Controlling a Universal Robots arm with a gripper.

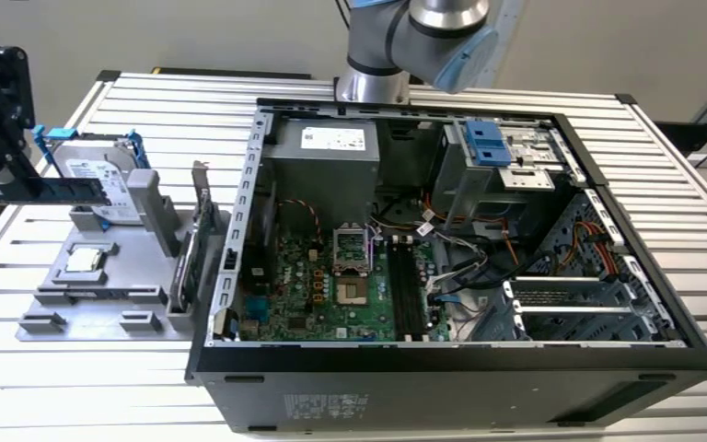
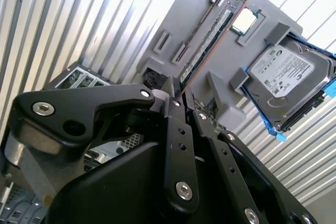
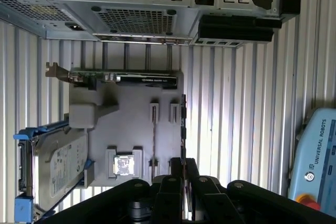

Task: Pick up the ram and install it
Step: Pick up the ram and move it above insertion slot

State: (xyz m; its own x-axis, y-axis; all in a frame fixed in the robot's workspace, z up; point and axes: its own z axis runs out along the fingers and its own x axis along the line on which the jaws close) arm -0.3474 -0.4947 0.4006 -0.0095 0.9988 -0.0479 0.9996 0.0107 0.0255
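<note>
The ram (image 1: 69,191) is a thin blue-green stick, and my gripper (image 1: 25,177) is shut on it, holding it in the air above the grey parts holder (image 1: 108,295) at the exterior view's left. In the second wrist view the ram (image 2: 210,35) sticks out from my closed fingertips (image 2: 177,95) over the holder. In the first wrist view the ram (image 3: 182,121) shows edge-on, out past my gripper (image 3: 181,167), beside the holder's edge. The open computer case (image 1: 452,359) lies to the exterior view's right. Its motherboard (image 1: 317,295) has long black memory slots (image 1: 405,296).
On the holder sit a hard drive in a blue caddy (image 1: 98,175), a small silver processor (image 1: 84,261) and an upright expansion card (image 1: 200,230). Cables (image 1: 452,249) and a drive cage (image 1: 501,157) crowd the case beside the slots. A pendant (image 3: 320,161) lies on the slatted table.
</note>
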